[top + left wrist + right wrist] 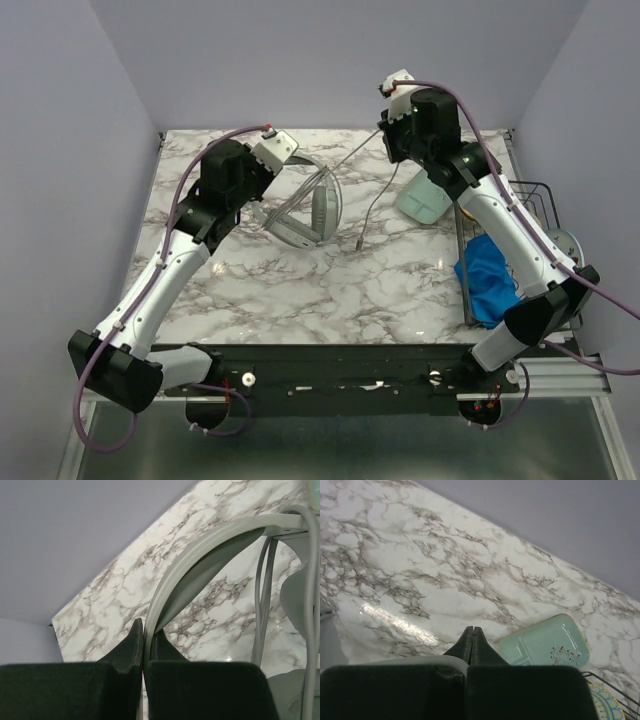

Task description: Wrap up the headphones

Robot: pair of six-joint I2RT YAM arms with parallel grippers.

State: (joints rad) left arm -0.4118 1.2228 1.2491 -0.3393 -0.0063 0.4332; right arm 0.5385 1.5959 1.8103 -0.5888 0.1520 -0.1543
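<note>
Marble table [300,290]: left jaws [146,630] pinch headphones [315,205] headband [200,550]; right jaws [474,630] closed on the cable [378,200].

Top camera looks down; wrist cameras closely share the table [300,290].

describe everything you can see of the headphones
Light grey over-ear headphones, plastic-looking, held at a tilt over the marble table. The left gripper is shut on the curved headband; two oval earcups sit at its ends. The thin grey cable rises to the shut right gripper, then drops to the table.
</note>
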